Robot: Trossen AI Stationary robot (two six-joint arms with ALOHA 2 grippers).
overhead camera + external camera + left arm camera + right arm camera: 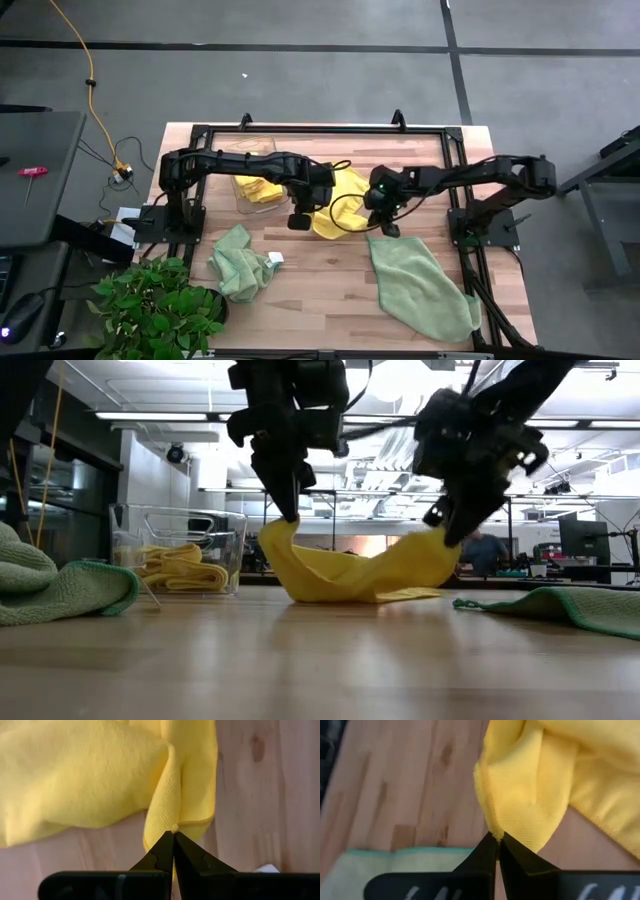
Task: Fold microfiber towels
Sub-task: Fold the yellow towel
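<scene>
A yellow microfiber towel [338,203] lies bunched in the middle of the table, with both ends raised and its middle [350,585] resting on the wood. My left gripper [300,220] is shut on its left end and my right gripper [390,228] is shut on its right end. A pale green towel [240,262] lies crumpled at the near left. Another green towel [420,285] lies spread flat at the near right. My left gripper pinches a corner tip of the yellow towel [173,827] between its two fingertips, coming steeply from above. That end [283,532] is lifted off the table and the cloth slopes slack down to the wood. My right gripper pinches a folded edge of the same towel [494,833] at its fingertips, slanting down from the table's right. That end [432,545] is raised and the cloth sags toward the middle.
A clear container [255,180] with folded yellow towels stands at the far left, under my left arm. A leafy plant [150,310] stands at the near left corner. Bare wood [320,290] shows between the two green towels.
</scene>
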